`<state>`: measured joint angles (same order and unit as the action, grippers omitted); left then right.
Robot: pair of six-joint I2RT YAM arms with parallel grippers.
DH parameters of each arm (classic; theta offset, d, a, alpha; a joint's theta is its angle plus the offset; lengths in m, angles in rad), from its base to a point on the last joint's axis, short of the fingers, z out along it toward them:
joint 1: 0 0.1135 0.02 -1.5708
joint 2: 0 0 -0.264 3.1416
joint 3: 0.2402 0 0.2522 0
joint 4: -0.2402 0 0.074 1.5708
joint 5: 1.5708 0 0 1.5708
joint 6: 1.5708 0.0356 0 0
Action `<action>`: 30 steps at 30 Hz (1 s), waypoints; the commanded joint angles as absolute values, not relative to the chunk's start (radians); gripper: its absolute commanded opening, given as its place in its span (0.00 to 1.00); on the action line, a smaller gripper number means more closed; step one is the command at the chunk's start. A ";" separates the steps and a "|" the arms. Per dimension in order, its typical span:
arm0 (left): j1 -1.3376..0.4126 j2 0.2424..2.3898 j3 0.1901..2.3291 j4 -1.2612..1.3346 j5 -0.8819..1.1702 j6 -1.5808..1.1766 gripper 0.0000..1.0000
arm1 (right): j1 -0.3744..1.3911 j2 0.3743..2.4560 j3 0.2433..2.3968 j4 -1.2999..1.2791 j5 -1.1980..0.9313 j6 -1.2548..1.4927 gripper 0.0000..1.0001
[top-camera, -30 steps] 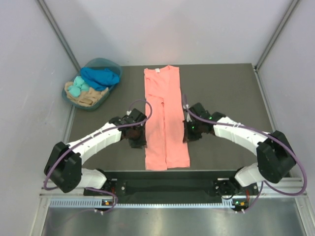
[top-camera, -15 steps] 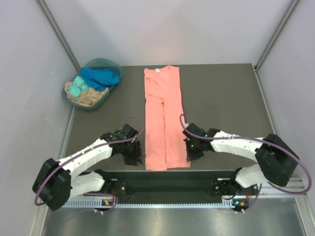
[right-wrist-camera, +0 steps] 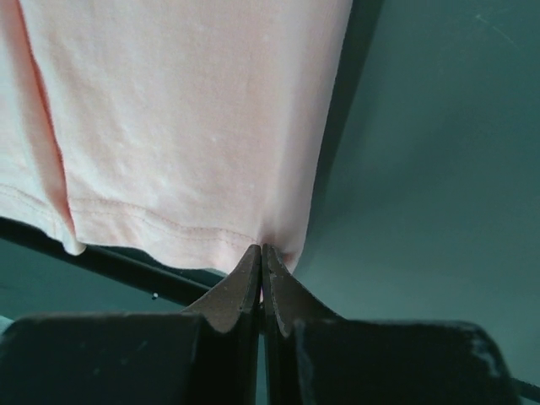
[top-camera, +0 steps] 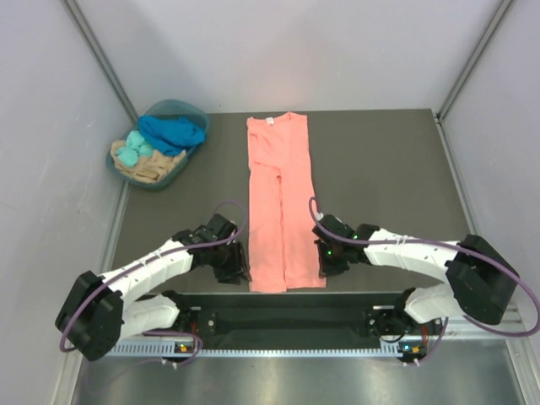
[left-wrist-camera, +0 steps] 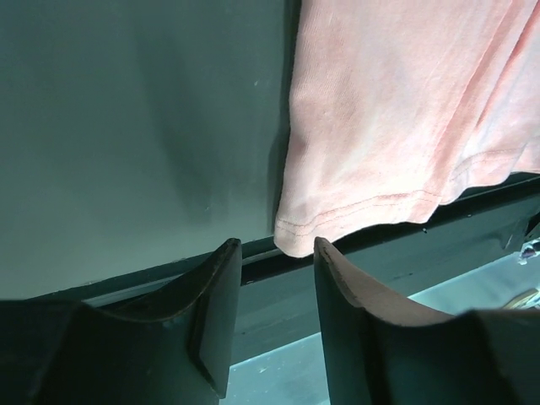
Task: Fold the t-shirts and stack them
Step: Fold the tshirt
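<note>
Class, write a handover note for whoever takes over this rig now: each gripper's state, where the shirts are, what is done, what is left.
Left gripper: open, at the pink t-shirt near-left hem corner, gripping nothing.
Right gripper: shut at its near-right hem corner; whether cloth is pinched is unclear.
Done: pink t-shirt lies mid-table, sides folded in, a long strip.
In the basket, far left: blue t-shirt, turquoise t-shirt, tan t-shirt, unfolded.
To do: fold the strip crosswise, fold the rest, stack.
</note>
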<state>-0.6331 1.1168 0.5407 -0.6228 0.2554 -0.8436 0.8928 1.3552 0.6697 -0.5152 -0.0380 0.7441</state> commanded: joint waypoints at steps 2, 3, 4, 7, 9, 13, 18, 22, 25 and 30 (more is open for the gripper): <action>-0.640 1.140 0.543 -0.584 0.268 -0.851 0.42 | 0.920 1.279 0.724 -0.552 -0.028 0.759 0.00; -0.643 1.143 0.545 -0.587 0.256 -0.853 0.40 | 0.922 1.275 0.727 -0.560 -0.028 0.761 0.00; -0.644 1.147 0.543 -0.594 0.249 -0.851 0.38 | 0.925 1.270 0.727 -0.566 -0.025 0.762 0.00; -0.652 1.167 0.543 -0.600 0.239 -0.845 0.36 | 0.930 1.261 0.710 -0.566 -0.021 0.768 0.00; -0.658 1.195 0.551 -0.600 0.245 -0.838 0.35 | 0.934 1.262 0.689 -0.555 -0.023 0.776 0.00; -0.676 1.219 0.561 -0.601 0.238 -0.839 0.34 | 0.946 1.267 0.652 -0.534 -0.023 0.795 0.00; -0.686 1.224 0.598 -0.644 0.178 -0.842 0.32 | 0.957 1.298 0.617 -0.522 -0.009 0.813 0.00; -0.690 1.171 0.624 -0.637 0.204 -0.870 0.29 | 0.966 1.307 0.604 -0.511 -0.008 0.818 0.00; -0.693 1.115 0.615 -0.560 0.265 -0.911 0.23 | 0.973 1.295 0.606 -0.511 -0.008 0.822 0.00; -0.696 1.118 0.598 -0.499 0.287 -0.937 0.02 | 0.976 1.264 0.615 -0.528 -0.006 0.830 0.00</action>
<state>-0.6918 1.1152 0.5869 -0.5648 0.2562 -0.9081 0.9550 1.2987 0.6140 -0.5289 -0.0200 0.8104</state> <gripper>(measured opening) 0.050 0.005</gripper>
